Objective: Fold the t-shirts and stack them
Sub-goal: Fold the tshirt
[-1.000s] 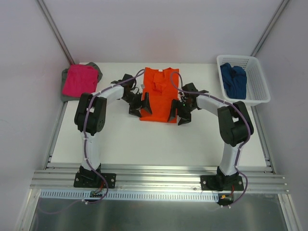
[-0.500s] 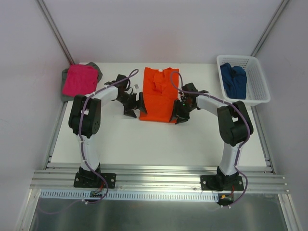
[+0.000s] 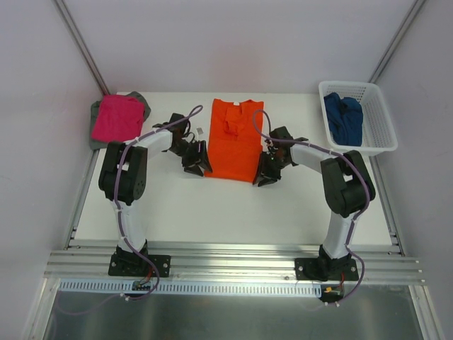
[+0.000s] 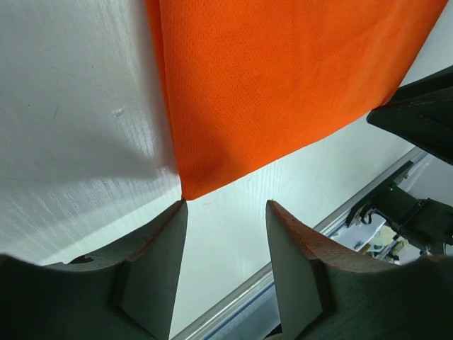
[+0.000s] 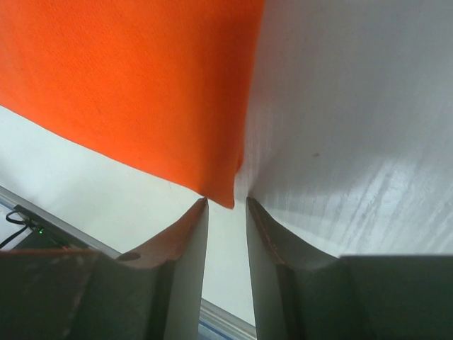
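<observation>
**Item 1: orange t-shirt** (image 3: 232, 140). Upper middle of top view, flat on desk (image 3: 212, 209). Sides look folded in to a narrow strip, collar twd far edge. Two hem corners at bottom L and bottom R of the strip.

**Item 2: left end effector** (image 4: 226, 212). Low on desk at the bottom-L hem corner. Fingers moderately apart, nothing held. Corner tip sits at the mouth of the gap, beside one finger. Prob. lined up to pinch it.

**Item 3: right end effector** (image 5: 226, 205). At the bottom-R hem corner. Gap narrow but not closed. Corner tip just inside the mouth, no cloth clamped as far as visible.

**Note, items 2–3:** one on each corner, likely so the hem can be lifted evenly twd the collar w/o skew.

**Item 4: pink t-shirt** (image 3: 119, 117). Upper left, folded, on top of grey t-shirt (image 3: 96, 136). Serves as the stack, kept off to the side.

**Item 5: dark blue t-shirt** (image 3: 343, 119). Crumpled in white basket (image 3: 380, 124), upper right. Not yet folded.
</observation>
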`<state>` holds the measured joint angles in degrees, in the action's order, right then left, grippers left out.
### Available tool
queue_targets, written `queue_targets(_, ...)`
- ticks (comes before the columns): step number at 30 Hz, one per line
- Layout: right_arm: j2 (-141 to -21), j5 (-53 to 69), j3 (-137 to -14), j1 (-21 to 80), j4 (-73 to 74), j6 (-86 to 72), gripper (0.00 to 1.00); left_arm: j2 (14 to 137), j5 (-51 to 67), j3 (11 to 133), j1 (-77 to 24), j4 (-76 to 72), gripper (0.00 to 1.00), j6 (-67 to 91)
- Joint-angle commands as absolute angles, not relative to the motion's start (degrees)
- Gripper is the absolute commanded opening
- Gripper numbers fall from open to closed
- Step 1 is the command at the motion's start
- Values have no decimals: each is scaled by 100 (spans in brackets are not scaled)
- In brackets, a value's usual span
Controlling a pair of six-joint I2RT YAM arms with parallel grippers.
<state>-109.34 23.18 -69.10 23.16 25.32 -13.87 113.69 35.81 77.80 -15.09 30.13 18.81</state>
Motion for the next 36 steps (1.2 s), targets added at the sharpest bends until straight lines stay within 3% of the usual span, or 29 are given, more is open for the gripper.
queue_targets(1,-10521,2241,-6768,2259,2496,-1318,32,11408,3788,7638,-1582,2927,48,1986)
queue_targets(4,-10494,2215,-6741,2233,2487,-1283,32,11513,3841,7664,-1591,2874,48,2013)
queue_targets(10,-10617,2197,-6829,2224,2400,-1231,26,11716,3955,7884,-1591,2865,36,2021)
queue_targets(25,-10933,2144,-7128,2110,2276,-1116,21,11610,3981,7761,-1573,2865,30,2022)
queue_targets(28,-11030,2241,-7233,2083,2250,-1081,13,11593,3973,7734,-1573,2865,23,2004)
queue_targets(30,-11048,2355,-7251,2083,2250,-1072,2,11575,3938,7708,-1573,2865,13,1995)
queue_targets(36,-10820,2548,-6944,2074,2233,-1134,1,11443,3964,7506,-1582,2857,4,1951)
